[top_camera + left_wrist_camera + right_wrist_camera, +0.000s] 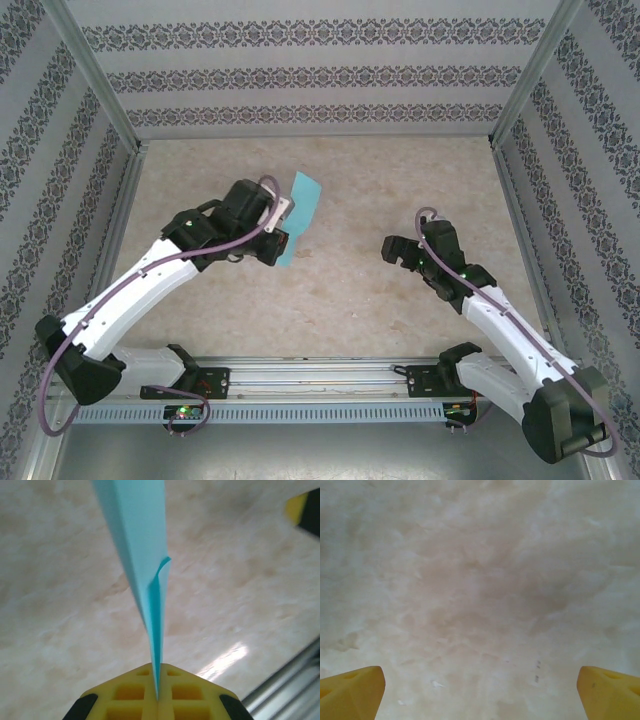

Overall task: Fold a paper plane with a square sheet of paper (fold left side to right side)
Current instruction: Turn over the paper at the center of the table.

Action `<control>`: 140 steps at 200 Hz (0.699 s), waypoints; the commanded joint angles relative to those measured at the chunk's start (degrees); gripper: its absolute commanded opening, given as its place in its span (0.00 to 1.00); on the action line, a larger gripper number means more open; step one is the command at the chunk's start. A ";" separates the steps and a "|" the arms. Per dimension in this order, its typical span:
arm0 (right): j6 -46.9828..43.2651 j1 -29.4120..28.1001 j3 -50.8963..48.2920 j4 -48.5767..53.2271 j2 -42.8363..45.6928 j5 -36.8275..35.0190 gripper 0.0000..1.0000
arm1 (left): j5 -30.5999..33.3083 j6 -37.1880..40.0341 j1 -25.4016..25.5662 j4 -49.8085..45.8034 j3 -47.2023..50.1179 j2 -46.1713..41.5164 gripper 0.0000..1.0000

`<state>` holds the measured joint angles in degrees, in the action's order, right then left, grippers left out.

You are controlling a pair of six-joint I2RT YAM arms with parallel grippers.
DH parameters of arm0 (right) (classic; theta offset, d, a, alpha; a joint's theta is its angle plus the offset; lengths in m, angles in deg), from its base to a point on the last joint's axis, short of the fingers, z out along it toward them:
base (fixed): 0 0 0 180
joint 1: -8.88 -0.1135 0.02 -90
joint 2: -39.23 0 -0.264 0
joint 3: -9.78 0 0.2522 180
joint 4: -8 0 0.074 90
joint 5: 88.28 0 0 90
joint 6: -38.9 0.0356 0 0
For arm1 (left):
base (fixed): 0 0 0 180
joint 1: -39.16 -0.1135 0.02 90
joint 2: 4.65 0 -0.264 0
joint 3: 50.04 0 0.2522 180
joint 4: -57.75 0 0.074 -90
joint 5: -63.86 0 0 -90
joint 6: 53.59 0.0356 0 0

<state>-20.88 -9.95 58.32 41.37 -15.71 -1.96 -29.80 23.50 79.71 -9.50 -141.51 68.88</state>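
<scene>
Left gripper (157,696) was clamped on the folded paper (142,535), which was held over the worktop (340,310). Right gripper (398,250) stood wide and empty, well right of the paper.

The left arm (140,275) is extended from its base at the lower left of the overhead view towards the centre. The left gripper (284,222) is held closed, its yellow fingers (131,711) pressed together on the folded paper (135,525) at the bottom of the left wrist view. The right arm (500,320) is bent up from the lower right. The right gripper (397,252) is pointed left with jaws spread wide. Its fingertips (352,690) are seen at the bottom corners of the right wrist view.
</scene>
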 commanded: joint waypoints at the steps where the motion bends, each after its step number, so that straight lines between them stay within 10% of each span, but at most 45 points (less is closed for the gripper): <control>1: 0.36 0.68 1.57 4.73 -0.77 -5.48 0.98 | 19.68 -4.46 4.57 -11.63 -2.84 3.31 0.00; 72: 3.38 0.72 0.31 4.48 -3.18 -8.87 0.98 | 37.78 -23.99 13.53 -21.78 -4.16 14.01 0.00; 140: 2.62 0.72 -0.15 2.27 -4.25 -9.15 0.98 | 28.81 -36.45 14.99 -13.51 -1.92 22.13 0.00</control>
<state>-18.28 -9.60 58.37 45.07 -19.86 -9.46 2.88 -4.76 93.85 -26.53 -144.05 88.99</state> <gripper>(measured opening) 0.983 0.044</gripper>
